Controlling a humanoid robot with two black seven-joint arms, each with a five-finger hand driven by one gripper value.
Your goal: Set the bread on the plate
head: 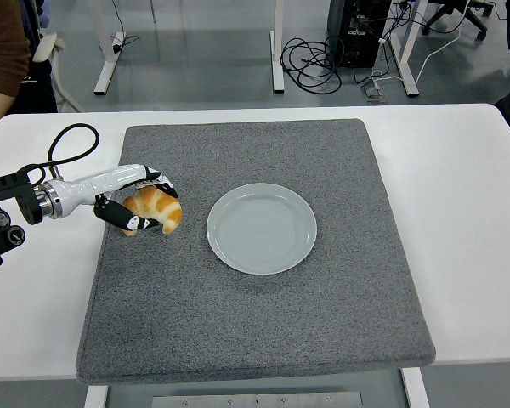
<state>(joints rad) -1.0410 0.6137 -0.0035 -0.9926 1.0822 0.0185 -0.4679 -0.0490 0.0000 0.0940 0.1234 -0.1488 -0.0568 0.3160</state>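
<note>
A golden-brown bread roll (pixel 157 206) sits in my left hand (pixel 146 205), whose black-tipped fingers curl over its top while the thumb presses in from below. The roll is raised a little off the grey mat (pixel 255 340), left of centre. A round pale grey plate (pixel 262 227) lies on the mat just to the right of the roll, a short gap away, with nothing on it. My right hand does not show.
The mat covers most of the white table (pixel 467 212). A black cable loop (pixel 68 144) rises from my left wrist. A person's arm (pixel 2 59) shows at the top left, behind the table's far edge.
</note>
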